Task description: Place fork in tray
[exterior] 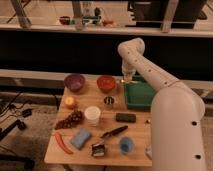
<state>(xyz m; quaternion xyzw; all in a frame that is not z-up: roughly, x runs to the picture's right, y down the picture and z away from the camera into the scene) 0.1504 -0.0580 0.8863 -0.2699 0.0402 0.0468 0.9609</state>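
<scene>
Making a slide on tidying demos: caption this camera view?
Robot arm reaches across a cluttered wooden table, its gripper poised at the green tray's far-left corner beside an orange bowl.
</scene>
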